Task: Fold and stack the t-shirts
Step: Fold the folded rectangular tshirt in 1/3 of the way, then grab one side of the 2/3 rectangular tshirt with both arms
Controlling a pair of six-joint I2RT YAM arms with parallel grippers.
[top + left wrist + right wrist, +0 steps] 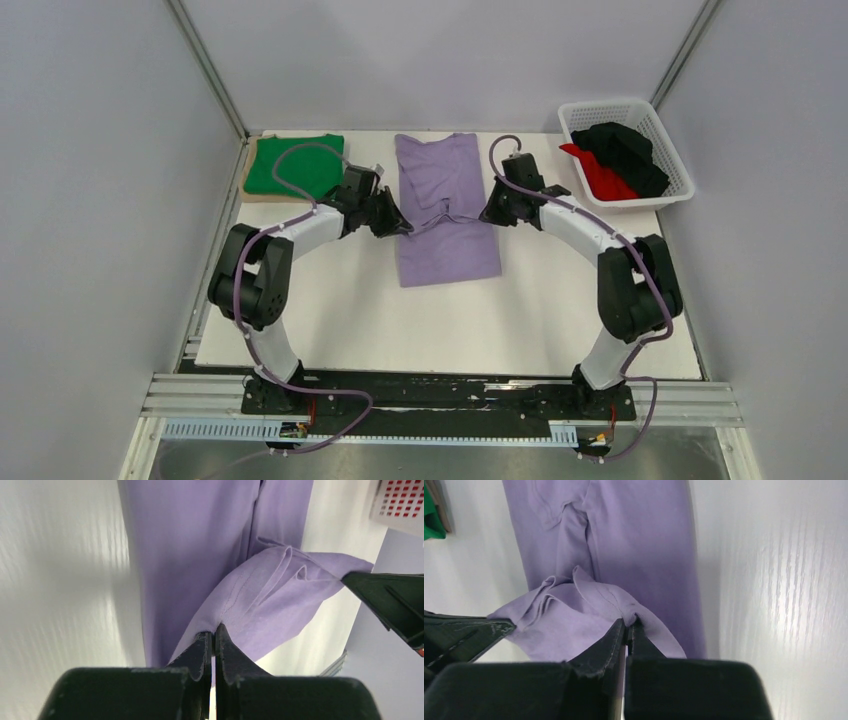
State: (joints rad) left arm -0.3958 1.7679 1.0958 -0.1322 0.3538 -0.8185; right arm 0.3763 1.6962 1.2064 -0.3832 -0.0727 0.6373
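The lilac-purple t-shirt [446,208] lies as a long narrow strip in the middle of the white table. My left gripper [403,225] is shut on its left edge at mid length, seen pinching the cloth in the left wrist view [214,630]. My right gripper [487,212] is shut on the right edge opposite it [629,622]. The cloth between them is lifted and puckered [280,590]. A folded green t-shirt [295,165] lies on the tan board [254,194] at the far left. Black [626,150] and red [604,176] t-shirts sit in the white basket [680,170].
The basket stands at the far right corner, also showing in the left wrist view [400,502]. Grey walls and metal posts enclose the table on three sides. The green shirt's edge shows in the right wrist view [431,515].
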